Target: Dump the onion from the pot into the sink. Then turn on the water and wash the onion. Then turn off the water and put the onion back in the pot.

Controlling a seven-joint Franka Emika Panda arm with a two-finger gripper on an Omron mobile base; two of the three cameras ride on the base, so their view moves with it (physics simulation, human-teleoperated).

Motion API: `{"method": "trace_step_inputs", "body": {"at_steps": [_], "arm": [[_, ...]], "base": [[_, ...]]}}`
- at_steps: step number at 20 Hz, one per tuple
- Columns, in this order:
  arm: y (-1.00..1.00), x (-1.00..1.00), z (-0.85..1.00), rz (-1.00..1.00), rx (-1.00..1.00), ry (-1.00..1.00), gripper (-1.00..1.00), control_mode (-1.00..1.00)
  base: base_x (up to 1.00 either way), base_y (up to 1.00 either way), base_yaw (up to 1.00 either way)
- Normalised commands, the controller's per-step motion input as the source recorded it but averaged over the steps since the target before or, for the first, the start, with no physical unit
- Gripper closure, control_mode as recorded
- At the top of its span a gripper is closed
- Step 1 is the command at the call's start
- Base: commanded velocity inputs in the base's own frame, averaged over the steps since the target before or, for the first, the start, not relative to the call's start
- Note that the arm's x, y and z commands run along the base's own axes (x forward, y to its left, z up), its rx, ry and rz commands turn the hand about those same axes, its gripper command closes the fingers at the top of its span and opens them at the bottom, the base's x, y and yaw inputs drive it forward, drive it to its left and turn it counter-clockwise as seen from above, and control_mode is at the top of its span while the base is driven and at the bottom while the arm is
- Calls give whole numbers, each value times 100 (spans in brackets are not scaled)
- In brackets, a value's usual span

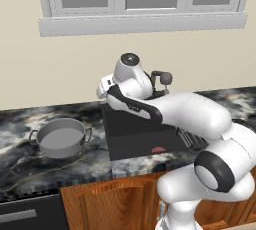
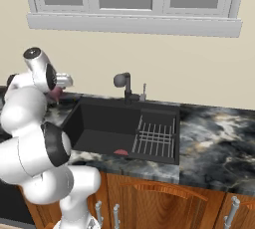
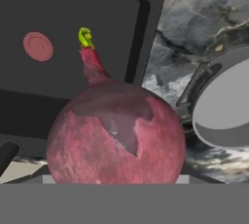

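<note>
The purplish-red onion (image 3: 116, 135), its green-tipped stem pointing up, looms close in the hand view and hides the finger tips. In the right base view the onion (image 2: 56, 93) hangs in the air under my gripper (image 2: 59, 87), which is shut on it over the left edge of the black sink (image 2: 99, 123). In the left base view the hand (image 1: 106, 87) sits above the sink's (image 1: 135, 134) back left corner. The grey pot (image 1: 60, 149) stands on the counter left of the sink, its pale inside bare. In the hand view the pot (image 3: 228, 106) lies right of the onion.
A flat pink-red round disc lies on the sink floor near its front. A wire rack (image 2: 155, 138) fills the basin's right part. The black tap (image 2: 123, 80) stands behind the sink. Marbled counter runs on both sides, and a window ledge juts out above.
</note>
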Motion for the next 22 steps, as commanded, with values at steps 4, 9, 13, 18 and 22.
{"method": "trace_step_inputs", "body": {"at_steps": [4,9,13,18,22], "arm": [[81,-7,20,0,-1,8,100,-100],[84,-12,4,0,0,8,100,-100],[71,-17,0,0,0,6,100,-100],[59,-19,-14,0,0,3,100,-100],[48,-10,-40,0,0,0,100,-100]], "base": [[0,0,0],[0,0,0],[0,0,0],[0,0,0],[0,0,0]]}}
